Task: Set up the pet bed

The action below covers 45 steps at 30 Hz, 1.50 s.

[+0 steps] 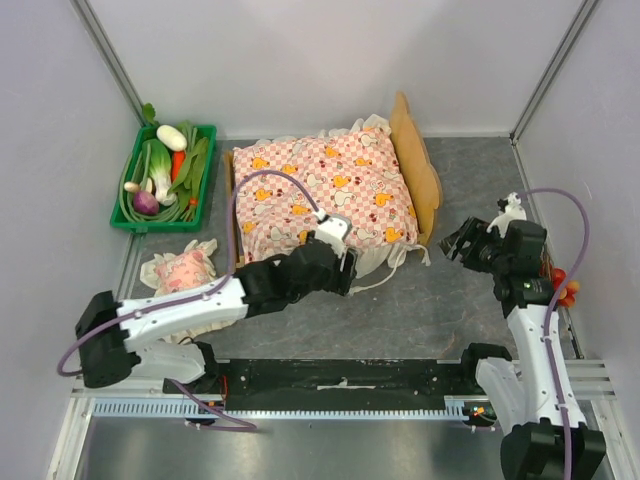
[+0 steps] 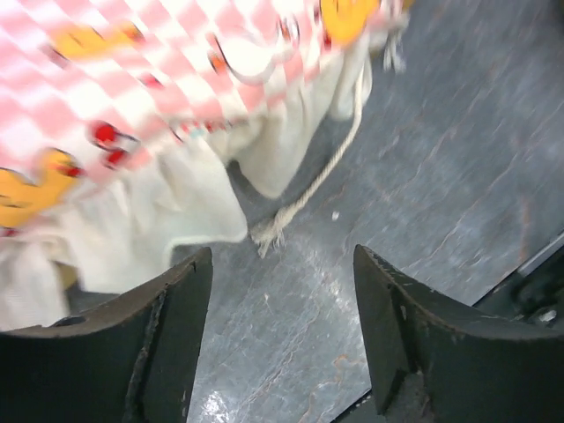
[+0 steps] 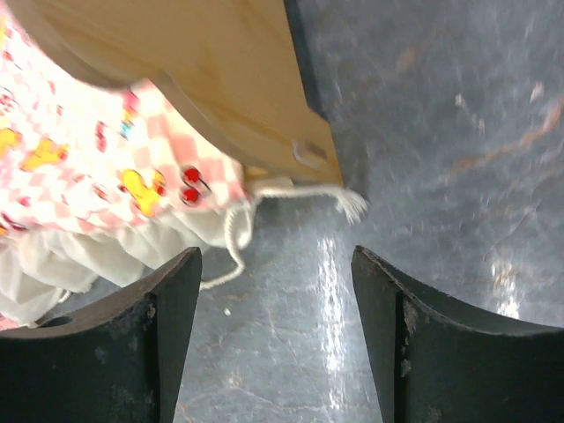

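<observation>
The light-wood pet bed (image 1: 416,165) with its curved headboard lies centre-back beneath a pink-checked frilled mattress (image 1: 320,185). The left gripper (image 1: 347,268), spread wide and empty, hovers at the mattress's near frill. The right gripper (image 1: 462,240), likewise wide, is just beside the pet bed's near headboard corner, seemingly not touching.

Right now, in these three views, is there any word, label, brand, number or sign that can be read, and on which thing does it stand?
None can be read.
The mattress carries only printed figures in orange and red, no letters.
The pet bed and the green crate show no marking in any view.
</observation>
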{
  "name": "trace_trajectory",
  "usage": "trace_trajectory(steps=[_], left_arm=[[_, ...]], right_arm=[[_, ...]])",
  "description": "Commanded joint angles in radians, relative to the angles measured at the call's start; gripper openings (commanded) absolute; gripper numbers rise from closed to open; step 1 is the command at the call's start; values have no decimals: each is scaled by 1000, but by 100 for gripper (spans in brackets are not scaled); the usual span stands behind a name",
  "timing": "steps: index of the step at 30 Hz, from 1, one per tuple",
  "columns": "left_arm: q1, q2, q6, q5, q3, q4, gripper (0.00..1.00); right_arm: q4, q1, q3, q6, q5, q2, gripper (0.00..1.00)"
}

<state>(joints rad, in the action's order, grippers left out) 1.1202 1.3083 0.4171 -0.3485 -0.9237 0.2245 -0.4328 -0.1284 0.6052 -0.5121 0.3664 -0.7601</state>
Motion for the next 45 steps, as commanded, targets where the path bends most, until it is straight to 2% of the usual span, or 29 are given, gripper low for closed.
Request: trace_trajectory(steps=[1, 3, 7, 8, 10, 11, 15, 20, 24, 25, 26, 33, 35, 38, 40, 42, 45], left_arm=[[-54, -148, -50, -122, -119, 143, 73], [-160, -199, -41, -113, -161, 252, 74], [-360, -340, -49, -49, -127, 282, 78], [-446, -363, -47, -29, -113, 292, 79], [-534, -399, -47, 38, -110, 318, 84], [-616, -400, -49, 63, -115, 347, 84], [-759, -385, -41, 183, -109, 378, 85], [-885, -345, -9, 288, -32, 342, 85], [-908, -317, 23, 316, 51, 282, 85], [-910, -313, 28, 319, 83, 257, 85], [-912, -302, 29, 321, 97, 250, 85], [-922, -218, 42, 322, 184, 170, 86], [-930, -198, 38, 336, 195, 153, 85], [-930, -201, 40, 423, 206, 125, 81], [-932, -222, 63, 534, 221, 90, 77], [-928, -241, 96, 656, 250, 43, 69], [-925, -283, 155, 774, 319, -39, 67]], right_arm=[[-9, 1, 197, 69, 13, -79, 77], [-1, 7, 261, 92, -13, -120, 78], [31, 51, 336, 112, -43, -182, 79], [35, 90, 364, 110, -55, -198, 80], [63, 128, 386, 100, -130, -231, 80], [74, 197, 402, 90, -153, -254, 80], [89, 294, 461, 90, -271, -336, 81], [82, 323, 490, 107, -469, -425, 82], [91, 322, 495, 144, -535, -459, 79], [92, 323, 496, 150, -538, -462, 72], [94, 322, 502, 155, -544, -472, 69], [104, 322, 527, 170, -515, -513, 59], [111, 322, 522, 169, -503, -522, 53], [118, 320, 510, 167, -509, -535, 51], [120, 317, 510, 162, -517, -547, 51], [124, 300, 518, 158, -512, -570, 51], [128, 260, 544, 153, -480, -611, 54]])
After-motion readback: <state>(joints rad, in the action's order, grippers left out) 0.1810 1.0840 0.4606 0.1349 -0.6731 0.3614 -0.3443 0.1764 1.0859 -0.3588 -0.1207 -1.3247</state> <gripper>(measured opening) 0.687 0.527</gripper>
